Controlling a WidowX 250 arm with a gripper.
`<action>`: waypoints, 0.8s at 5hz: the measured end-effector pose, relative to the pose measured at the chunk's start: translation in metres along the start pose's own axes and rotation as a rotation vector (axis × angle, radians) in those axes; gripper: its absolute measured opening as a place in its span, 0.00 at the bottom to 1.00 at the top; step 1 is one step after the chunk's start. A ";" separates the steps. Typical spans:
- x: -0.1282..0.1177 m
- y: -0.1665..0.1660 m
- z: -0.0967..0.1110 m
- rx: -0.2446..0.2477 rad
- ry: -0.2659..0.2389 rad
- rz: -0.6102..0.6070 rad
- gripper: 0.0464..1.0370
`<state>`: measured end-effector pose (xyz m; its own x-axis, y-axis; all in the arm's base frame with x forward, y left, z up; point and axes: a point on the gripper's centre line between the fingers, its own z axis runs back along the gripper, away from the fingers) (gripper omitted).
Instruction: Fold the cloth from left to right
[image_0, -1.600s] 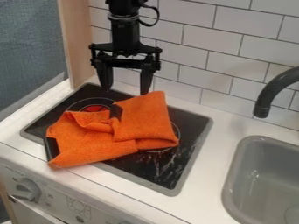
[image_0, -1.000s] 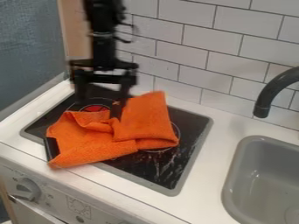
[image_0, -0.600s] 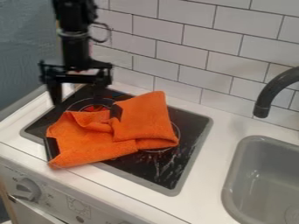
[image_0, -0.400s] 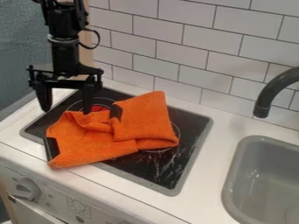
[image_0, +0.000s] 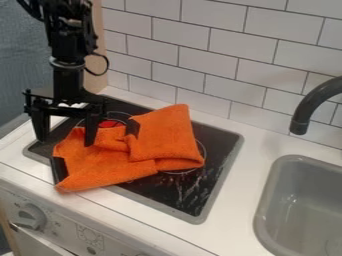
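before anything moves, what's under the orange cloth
The black stovetop lies under the orange cloth, with part of a ring marking showing beside its right edge. Whatever else the cloth covers can't be seen.

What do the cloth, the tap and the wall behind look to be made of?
Cloth: soft, matte fabric, perhaps terry, given its fuzzy surface and loose folds. Tap: smooth dark plastic or painted metal. Wall: pale rectangular tiles with dark joints, possibly printed.
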<state>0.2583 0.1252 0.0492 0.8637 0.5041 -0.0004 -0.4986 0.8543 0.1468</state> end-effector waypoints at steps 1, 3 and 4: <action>-0.002 0.004 -0.013 0.040 0.015 0.005 0.96; -0.003 0.003 -0.032 0.057 0.058 0.010 0.96; -0.002 0.005 -0.038 0.023 0.080 0.023 0.92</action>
<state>0.2513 0.1337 0.0127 0.8429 0.5326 -0.0761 -0.5154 0.8399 0.1700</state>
